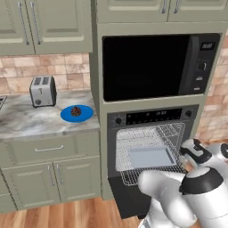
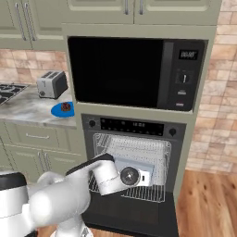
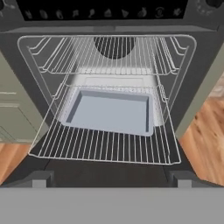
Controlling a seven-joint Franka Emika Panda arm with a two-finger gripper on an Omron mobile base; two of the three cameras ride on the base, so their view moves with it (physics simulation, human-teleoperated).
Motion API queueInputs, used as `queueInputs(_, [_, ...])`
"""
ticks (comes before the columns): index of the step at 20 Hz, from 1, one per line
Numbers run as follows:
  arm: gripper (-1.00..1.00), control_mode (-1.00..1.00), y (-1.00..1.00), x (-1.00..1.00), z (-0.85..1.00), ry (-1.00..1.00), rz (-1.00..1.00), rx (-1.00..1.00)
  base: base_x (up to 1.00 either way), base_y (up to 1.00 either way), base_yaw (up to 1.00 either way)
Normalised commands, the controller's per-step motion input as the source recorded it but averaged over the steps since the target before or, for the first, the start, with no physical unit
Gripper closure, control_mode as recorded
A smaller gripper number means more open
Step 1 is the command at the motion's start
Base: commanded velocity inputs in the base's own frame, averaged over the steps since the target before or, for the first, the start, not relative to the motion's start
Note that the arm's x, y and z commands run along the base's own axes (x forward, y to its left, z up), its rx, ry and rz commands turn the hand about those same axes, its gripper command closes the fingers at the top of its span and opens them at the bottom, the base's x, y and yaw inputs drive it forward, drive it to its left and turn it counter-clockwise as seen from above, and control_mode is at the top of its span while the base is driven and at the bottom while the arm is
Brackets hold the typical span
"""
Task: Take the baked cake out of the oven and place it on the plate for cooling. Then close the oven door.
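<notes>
Brown, crumbly cake (image 1: 76, 111) sits on the plate (image 1: 67, 116) on the worktop; we judge it light. Our pincer (image 3: 112, 183) (spread, holding nothing) faces the oven (image 3: 114, 113); the door's (image 2: 134, 214) bar suits pushing.

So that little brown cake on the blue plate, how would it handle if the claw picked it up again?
The cake looks lumpy and crumbly, so a hard squeeze would probably break bits off. It is far smaller than the plate, so likely light. Being squat, it should sit rather than roll if nudged.
</notes>
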Motion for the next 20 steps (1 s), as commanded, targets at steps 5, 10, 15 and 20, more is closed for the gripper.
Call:
queueInputs(5, [-1.0,-1.0,0.0,0.35,-0.3,0.01,0.0,-0.08,0.0,0.0,0.0])
queueInputs(10, [-1.0,-1.0,0.03,0.43,-0.29,0.02,0.0,-0.05,0.0,0.0,0.0])
queueInputs(15, [-1.0,-1.0,0.12,0.41,-0.24,0.03,0.0,-0.01,0.0,0.0,0.0])
queueInputs(20, [-1.0,-1.0,0.06,0.3,-0.3,0.01,0.0,0.0,0.0,0.0,0.0])
